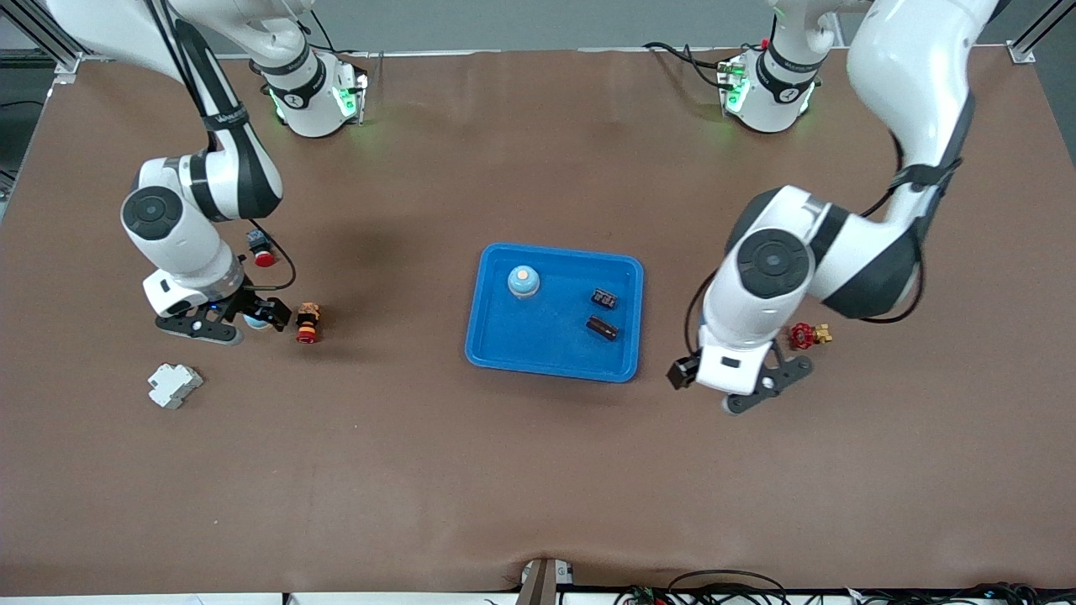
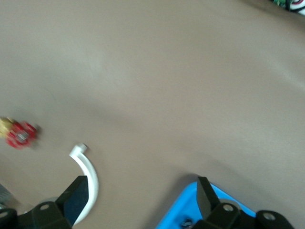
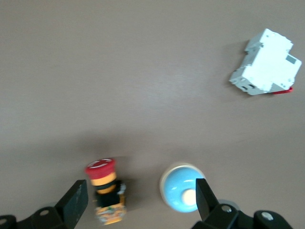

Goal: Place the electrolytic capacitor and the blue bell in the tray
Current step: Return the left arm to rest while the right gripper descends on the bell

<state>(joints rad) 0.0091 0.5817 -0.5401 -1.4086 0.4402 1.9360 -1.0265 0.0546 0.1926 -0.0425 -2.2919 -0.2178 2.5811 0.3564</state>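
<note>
The blue tray (image 1: pixel 496 344) lies mid-table. In it stand a blue bell (image 1: pixel 523 281) and two dark parts: a cylindrical electrolytic capacitor (image 1: pixel 602 328) and a shorter black component (image 1: pixel 603 297). My right gripper (image 1: pixel 244 319) hangs open, low over a second blue bell (image 1: pixel 255 323) at the right arm's end. In the right wrist view that bell (image 3: pixel 181 187) sits by one fingertip (image 3: pixel 202 194), with the gripper (image 3: pixel 139 200) holding nothing. My left gripper (image 1: pixel 765 386) is open and empty beside the tray, and the left wrist view shows it (image 2: pixel 140 198) over bare table by the tray corner (image 2: pixel 188 207).
A red push-button (image 1: pixel 308 323) (image 3: pixel 106 191) stands beside the second bell. Another red button (image 1: pixel 262 250) and a white breaker (image 1: pixel 174 385) (image 3: pixel 265 63) lie nearby. A red valve (image 1: pixel 807 335) (image 2: pixel 19 134) sits by the left arm. A white curved piece (image 2: pixel 88 171) shows near the left gripper.
</note>
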